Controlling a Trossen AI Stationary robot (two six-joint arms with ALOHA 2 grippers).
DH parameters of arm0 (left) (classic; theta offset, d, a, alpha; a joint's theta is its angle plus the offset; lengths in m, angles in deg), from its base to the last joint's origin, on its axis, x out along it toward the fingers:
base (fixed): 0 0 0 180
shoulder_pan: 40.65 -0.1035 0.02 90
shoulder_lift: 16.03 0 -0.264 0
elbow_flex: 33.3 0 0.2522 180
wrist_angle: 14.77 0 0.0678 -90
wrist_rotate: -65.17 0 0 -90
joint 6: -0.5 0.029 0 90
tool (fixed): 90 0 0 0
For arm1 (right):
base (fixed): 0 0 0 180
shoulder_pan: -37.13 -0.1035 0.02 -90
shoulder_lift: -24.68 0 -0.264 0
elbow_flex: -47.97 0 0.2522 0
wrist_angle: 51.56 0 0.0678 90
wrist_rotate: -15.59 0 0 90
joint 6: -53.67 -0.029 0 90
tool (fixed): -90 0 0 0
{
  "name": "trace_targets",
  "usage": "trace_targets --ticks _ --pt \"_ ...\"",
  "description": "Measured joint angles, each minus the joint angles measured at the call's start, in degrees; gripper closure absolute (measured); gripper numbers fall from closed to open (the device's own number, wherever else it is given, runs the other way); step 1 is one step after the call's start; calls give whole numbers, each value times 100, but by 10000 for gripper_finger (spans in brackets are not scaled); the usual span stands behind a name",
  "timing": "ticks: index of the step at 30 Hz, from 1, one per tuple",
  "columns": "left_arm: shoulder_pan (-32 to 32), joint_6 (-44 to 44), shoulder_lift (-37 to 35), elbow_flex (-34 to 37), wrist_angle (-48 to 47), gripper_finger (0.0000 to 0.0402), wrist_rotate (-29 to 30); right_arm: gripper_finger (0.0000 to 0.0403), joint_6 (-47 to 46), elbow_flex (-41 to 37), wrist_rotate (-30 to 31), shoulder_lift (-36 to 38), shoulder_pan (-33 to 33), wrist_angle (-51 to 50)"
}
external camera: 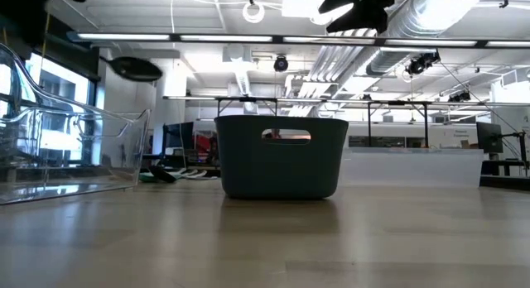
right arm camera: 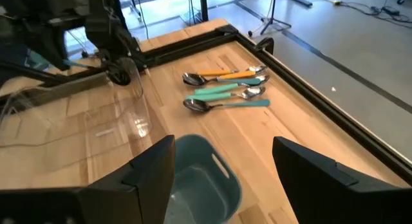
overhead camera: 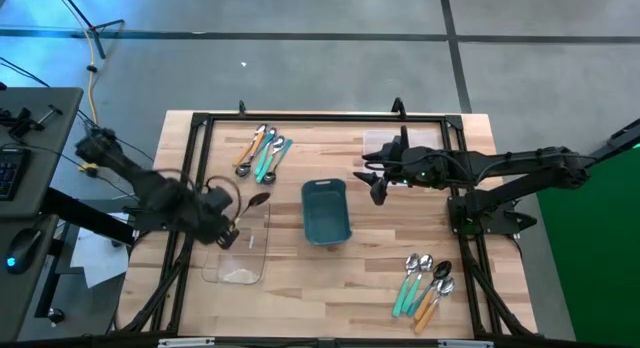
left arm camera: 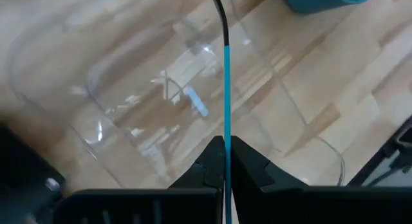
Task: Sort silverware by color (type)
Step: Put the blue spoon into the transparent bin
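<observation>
Left pincer [overhead camera: 232,231] over the clear tray [overhead camera: 240,260] near the worktop's [overhead camera: 330,288] left edge, clamped tight on a teal spoon [left arm camera: 226,89] by the thin handle. Handle straight up between the closed fingers [left arm camera: 251,166] in the wrist view, dark toward the far end. Spoon bowl [overhead camera: 258,201] poking out beyond the pincer, above the tray's far end, toward the teal bin [overhead camera: 325,210]. Seen from table height, same bowl [external camera: 137,69] hanging in the air above the tray wall [external camera: 74,147].

Right pincer [overhead camera: 378,184] high over the worktop, just right of the bin, close to a second clear tray [overhead camera: 385,146] at the far edge. Fingers [right arm camera: 154,166] spread wide, nothing between them. Bin rim [right arm camera: 199,166] showing in the gap, lower down.

Spoons in two loose clusters. Far cluster [overhead camera: 262,151] near the far edge, left of centre: orange and teal handles, lying side by side, some touching. From the right wrist, same bunch [right arm camera: 225,89] plain on the wood, orange-handled ones at the back, teal ones nearer. Near cluster [overhead camera: 427,281] by the near right corner: teal and orange handles, bowls (one dark) pointing toward the far edge, packed close.

Bin in the middle of the worktop, upright; contents not visible from table height.
</observation>
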Motion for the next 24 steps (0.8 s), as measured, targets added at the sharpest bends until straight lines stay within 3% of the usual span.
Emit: trace_targets --ticks 5,10,24 --pt "652 -1601 610 0 -70 401 71 158 29 0 26 -3 0 -102" --pt "994 -2490 1286 0 -85 401 -1 158 29 0 114 -3 0 -100" --pt "1084 -2791 2364 83 317 401 142 158 29 0 114 -3 0 -109"
